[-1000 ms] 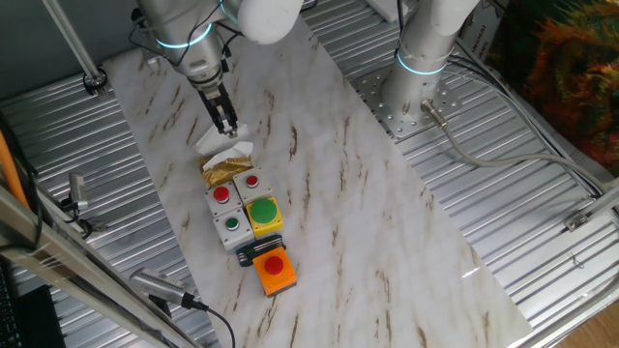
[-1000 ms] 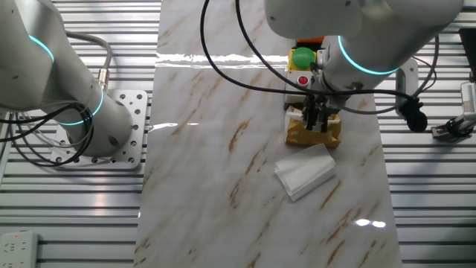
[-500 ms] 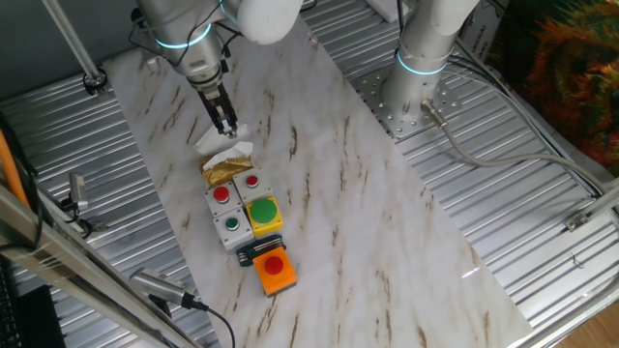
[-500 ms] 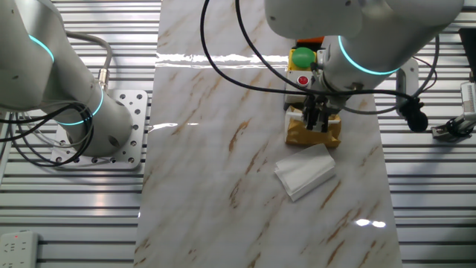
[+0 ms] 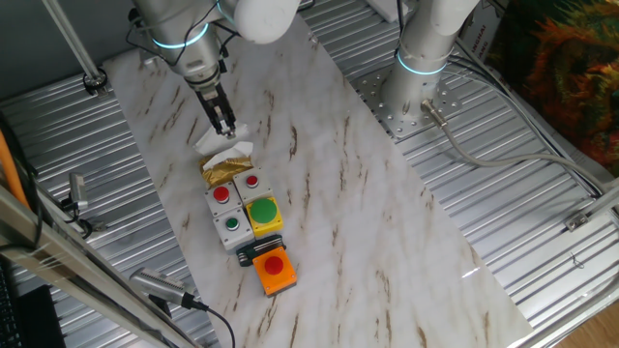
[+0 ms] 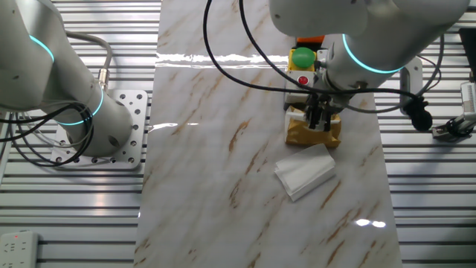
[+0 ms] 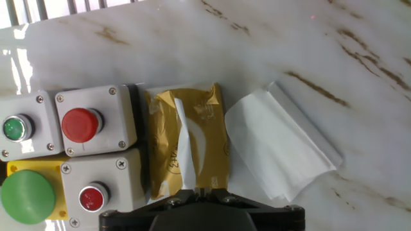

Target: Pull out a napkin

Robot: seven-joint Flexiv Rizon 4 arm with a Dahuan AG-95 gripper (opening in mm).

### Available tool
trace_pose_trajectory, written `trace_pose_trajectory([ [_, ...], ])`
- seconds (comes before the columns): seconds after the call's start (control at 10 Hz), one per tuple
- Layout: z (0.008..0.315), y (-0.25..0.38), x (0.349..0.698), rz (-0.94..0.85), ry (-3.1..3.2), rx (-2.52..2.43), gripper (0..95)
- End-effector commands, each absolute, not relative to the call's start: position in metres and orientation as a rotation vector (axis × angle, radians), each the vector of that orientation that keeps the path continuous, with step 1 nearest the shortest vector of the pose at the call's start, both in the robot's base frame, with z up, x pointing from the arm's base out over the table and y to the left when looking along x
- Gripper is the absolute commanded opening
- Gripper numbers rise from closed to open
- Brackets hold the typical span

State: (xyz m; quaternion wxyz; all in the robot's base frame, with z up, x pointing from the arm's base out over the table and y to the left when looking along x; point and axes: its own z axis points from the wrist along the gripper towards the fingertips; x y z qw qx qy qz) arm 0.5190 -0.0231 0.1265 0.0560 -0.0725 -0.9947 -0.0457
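A white napkin (image 7: 277, 151) lies loose and creased on the marble table (image 7: 359, 70), right beside the shiny gold packet (image 7: 162, 160). It also shows in the other fixed view (image 6: 305, 171) and in one fixed view (image 5: 213, 143). A strip of white tissue (image 7: 185, 151) sticks out of the packet's slit. My gripper (image 7: 201, 190) hangs just above the packet (image 6: 297, 134). Its jaws look closed together with nothing seen between them. It shows from both sides (image 6: 320, 123) (image 5: 228, 128).
Grey button boxes with red buttons (image 7: 96, 122) touch the packet's far side, with a big green button on a yellow box (image 5: 263, 211) and an orange box (image 5: 275, 271) beyond. A second arm's base (image 5: 423, 87) stands on the ribbed metal bench beside the marble.
The arm has shifted very slightly; the gripper stays over the packet. The napkin and packet have not moved.
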Motion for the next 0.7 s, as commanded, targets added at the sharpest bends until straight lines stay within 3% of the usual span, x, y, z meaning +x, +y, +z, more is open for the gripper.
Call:
trace_pose_trajectory([
  [0.1, 0.125, -0.017, 0.521, -0.126, -3.02, -0.241, 0.0],
  [0.7, 0.12, 0.007, 0.526, -0.104, -3.015, -0.298, 0.0],
])
